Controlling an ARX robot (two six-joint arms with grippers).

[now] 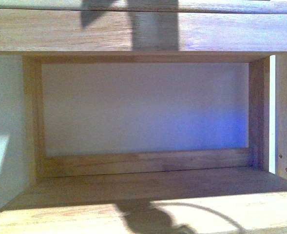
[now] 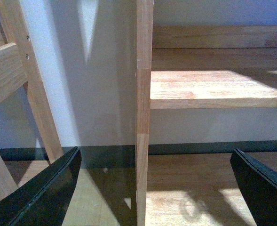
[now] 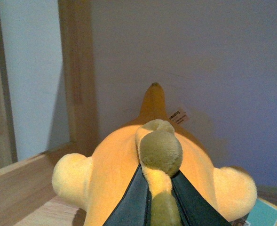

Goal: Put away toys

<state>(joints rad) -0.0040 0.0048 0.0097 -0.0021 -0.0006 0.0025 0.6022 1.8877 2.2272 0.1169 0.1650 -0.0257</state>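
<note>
**Desk:** What did the body camera show, left to right?

**Photographer:** A pale side panel, then an open light-wood shelf compartment (image 1: 143,180) with a white back wall (image 1: 143,105), a low wooden rail along its rear and a wooden upright at the right. Shadows crossed the top board and the front edge. Neither arm appeared there.

**Desk:** And the left arm?

**Photographer:** The left gripper (image 2: 152,188) hung with its two black fingers (image 2: 44,193) wide apart, holding nothing, in front of a thin vertical wooden post (image 2: 143,113) and a sunlit shelf board (image 2: 218,89).

**Desk:** Where was the toy?

**Photographer:** The rounded orange-yellow plush animal (image 3: 119,179) sat in the right gripper (image 3: 159,195), whose dark fingers were clamped on an olive-green nub on its body. It rested on a wooden surface, close to a white wall, with a white label near its pointed tip.
</note>
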